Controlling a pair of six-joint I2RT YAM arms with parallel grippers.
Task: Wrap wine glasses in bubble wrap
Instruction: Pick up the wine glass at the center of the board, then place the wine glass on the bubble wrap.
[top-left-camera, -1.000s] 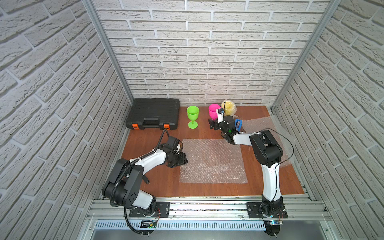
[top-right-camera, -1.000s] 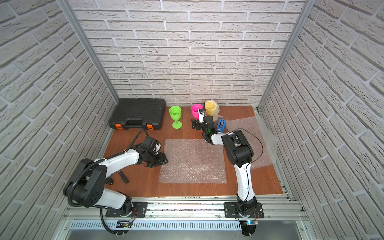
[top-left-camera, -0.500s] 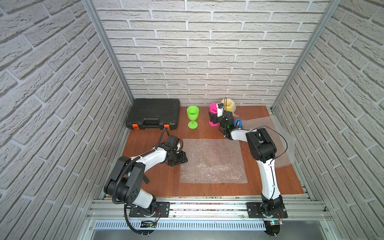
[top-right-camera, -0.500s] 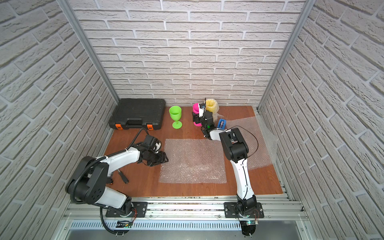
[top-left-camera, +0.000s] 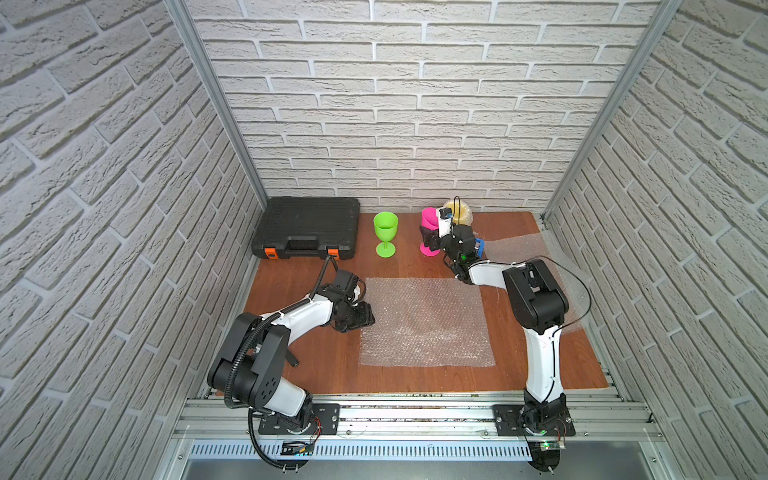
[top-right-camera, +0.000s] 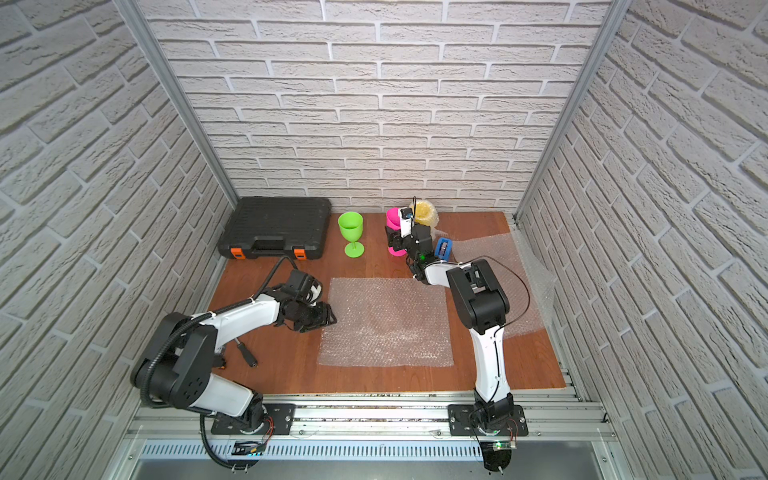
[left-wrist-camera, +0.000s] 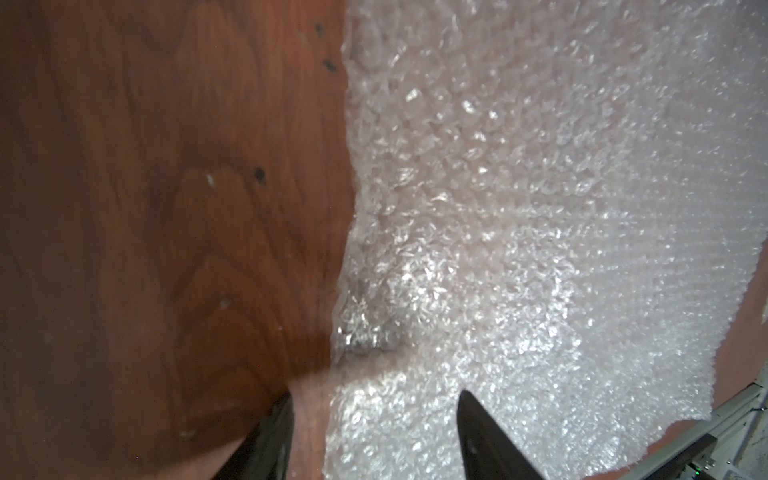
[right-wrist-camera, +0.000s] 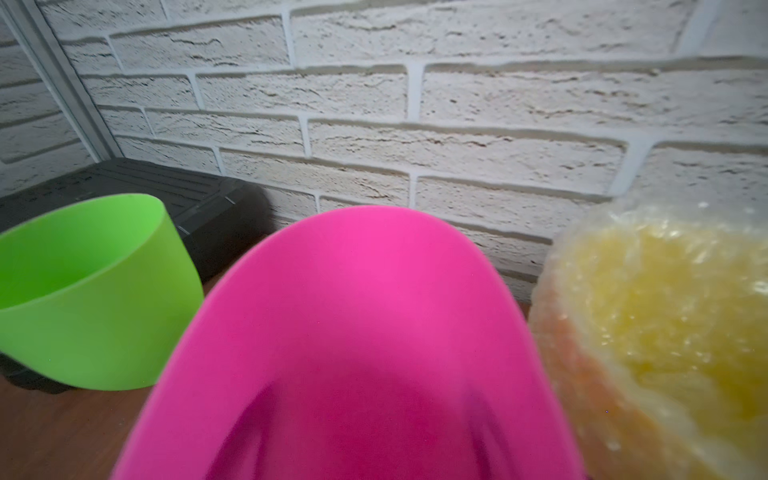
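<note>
Pickup of pink goblet (top-left-camera: 427, 218): right gripper (top-left-camera: 430, 240) straddles it, whether clenched I cannot tell; left gripper (left-wrist-camera: 374, 395), released, hovers at wrap (top-left-camera: 424, 320) edge; next, lift goblet onto wrap.

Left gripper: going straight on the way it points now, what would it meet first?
Most likely the bubble wrap sheet: the left gripper points down at its edge on the table, fingers open astride that edge. Its height above the film is unclear.

the right end effector (top-left-camera: 435, 240) has moved up from short of the pink goblet (top-left-camera: 428, 219) to straddle its bowl, and its jaws have narrowed onto it.
</note>
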